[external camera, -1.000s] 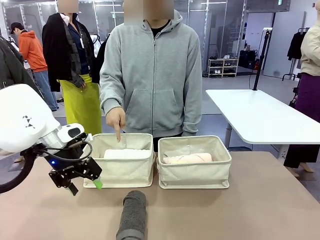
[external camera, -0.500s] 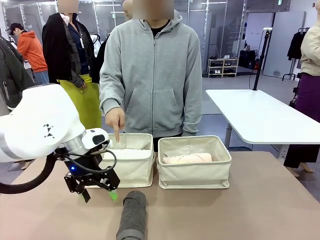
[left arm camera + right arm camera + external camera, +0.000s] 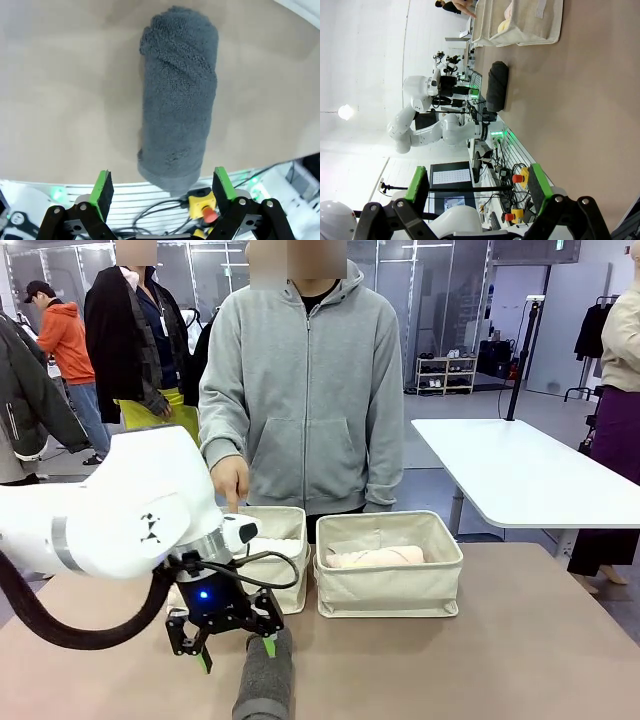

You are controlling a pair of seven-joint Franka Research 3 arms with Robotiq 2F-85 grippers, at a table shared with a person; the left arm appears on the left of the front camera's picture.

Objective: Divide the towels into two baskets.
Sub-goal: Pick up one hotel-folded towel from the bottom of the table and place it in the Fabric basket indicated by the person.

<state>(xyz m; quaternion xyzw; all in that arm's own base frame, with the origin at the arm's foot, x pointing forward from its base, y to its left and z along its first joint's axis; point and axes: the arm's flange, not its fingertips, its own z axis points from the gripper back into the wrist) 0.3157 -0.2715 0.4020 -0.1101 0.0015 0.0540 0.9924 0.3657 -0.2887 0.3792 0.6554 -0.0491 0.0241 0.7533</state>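
Note:
A dark grey towel [image 3: 266, 680] lies rolled on the table in front of the baskets, running toward the front edge. My left gripper [image 3: 237, 653] hangs open just over its far end, slightly to its left. In the left wrist view the dark grey towel [image 3: 177, 105] stretches away from the open left gripper [image 3: 162, 186], its near end between the green pads [image 3: 102, 187]. The left basket [image 3: 288, 578] holds a white towel [image 3: 277, 546]. In the right basket [image 3: 388, 585] lies a pale pink towel [image 3: 375, 558]. My right gripper [image 3: 478, 182] stands open and holds nothing.
A person in a grey hoodie stands behind the baskets, one hand [image 3: 232, 483] pointing down at the left basket. Seen from the right wrist, the dark grey towel [image 3: 497, 85] lies on bare table with a basket [image 3: 530, 22] beyond it.
My left arm has swung right, from beside the left basket to over the dark grey towel, its gripper open throughout. The person's pointing hand has stayed put.

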